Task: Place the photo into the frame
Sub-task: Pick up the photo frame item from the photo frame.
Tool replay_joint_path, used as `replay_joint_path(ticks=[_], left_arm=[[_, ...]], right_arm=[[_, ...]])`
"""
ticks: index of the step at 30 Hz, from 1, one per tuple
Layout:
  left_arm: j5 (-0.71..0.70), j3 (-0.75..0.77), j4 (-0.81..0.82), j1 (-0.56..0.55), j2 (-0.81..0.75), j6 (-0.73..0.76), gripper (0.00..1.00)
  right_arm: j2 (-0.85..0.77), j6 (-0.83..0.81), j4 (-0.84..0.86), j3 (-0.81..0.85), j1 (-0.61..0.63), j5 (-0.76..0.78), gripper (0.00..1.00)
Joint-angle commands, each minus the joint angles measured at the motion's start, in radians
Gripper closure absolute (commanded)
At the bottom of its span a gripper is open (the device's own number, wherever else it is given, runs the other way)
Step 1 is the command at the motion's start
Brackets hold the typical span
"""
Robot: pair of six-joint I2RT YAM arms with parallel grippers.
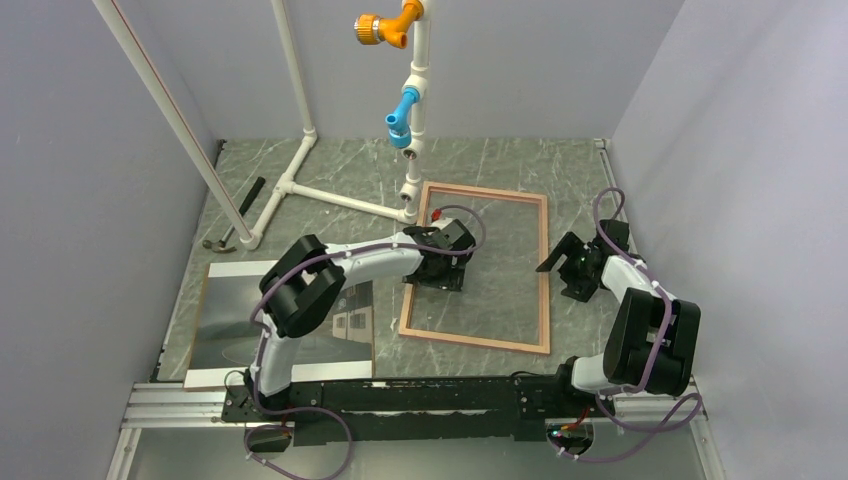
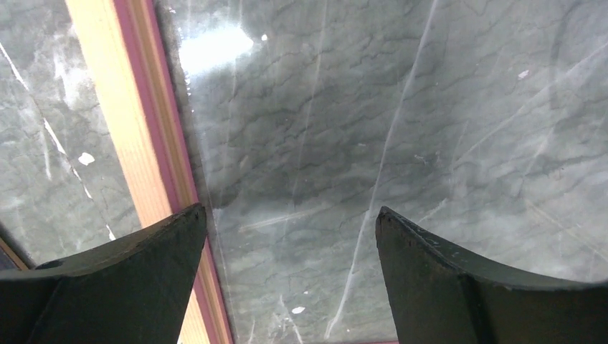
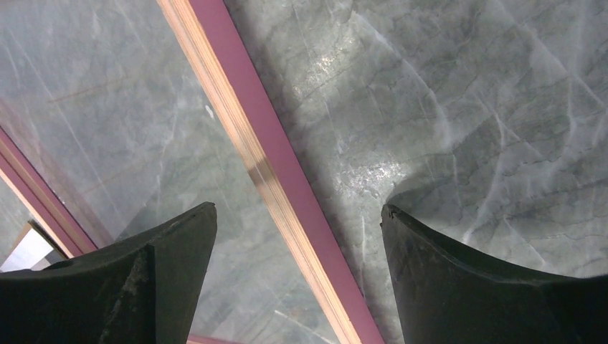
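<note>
Grey veined marble table [image 1: 480, 165], walled on three sides. Left gripper [image 2: 290, 209] is spread wide and empty, with one finger over a rail of the frame [image 1: 475, 340] and the other over its clear pane. Right gripper [image 3: 297, 211] is likewise spread and empty, straddling the opposite rail. Frame lies flat, tan wood uppermost, pink inner lip. Photo [image 1: 225, 320], glossy, lies flat well behind the left fingers, toward that arm's base. Its long axis runs across the table, and the left arm is nearer.
</note>
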Motion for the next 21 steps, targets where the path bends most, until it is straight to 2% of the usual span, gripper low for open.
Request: replay_joint_path(ticks=[1,8,14,21], left_arm=[[-0.063,0.088,-0.115,-0.017,0.061,0.007,0.08],[0.035,0.136,-0.117,-0.011,0.125,0.041,0.06],[0.224,0.034,0.043,0.007,0.071,0.046,0.07],[0.39,-0.044,0.221,0.009,0.027,0.049,0.09]], right_arm=[[0.008,0.011,0.042,-0.009,-0.005,-0.038,0.13],[0.015,0.005,0.043,-0.008,-0.006,-0.073,0.11],[0.013,0.001,0.041,-0.004,-0.007,-0.114,0.09],[0.016,0.009,0.061,-0.003,-0.025,-0.254,0.1]])
